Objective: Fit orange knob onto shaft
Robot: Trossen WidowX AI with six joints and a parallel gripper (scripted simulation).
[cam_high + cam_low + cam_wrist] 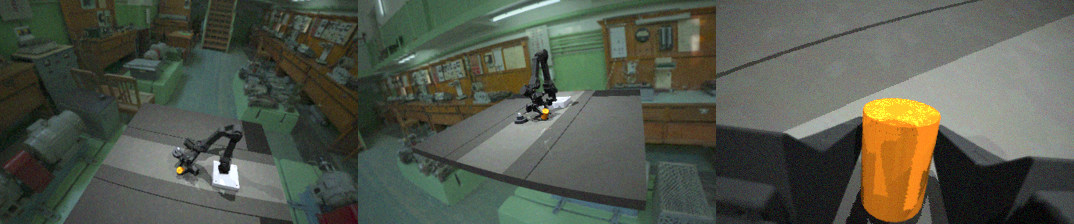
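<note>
The orange knob (180,170) (545,114) (900,165) is held between the two dark fingers of my gripper (181,168) (543,112) (899,127), which is shut on it. In the wrist view its speckled yellow end face shows no hole; its underside is hidden. In the exterior view the knob is low over the table and looks slightly tilted. The dark round pedestal (177,153) (520,120) stands apart from the knob, to its left in the exterior view. Its short silver shaft (519,114) points up; the flat side cannot be made out. The pedestal is not visible in the wrist view.
The arm's white base plate (226,182) (562,102) stands behind the knob in the exterior view and to its right in the top view. The table top (136,192) (598,152) has light and dark bands and thin dark lines. Workshop benches stand around it.
</note>
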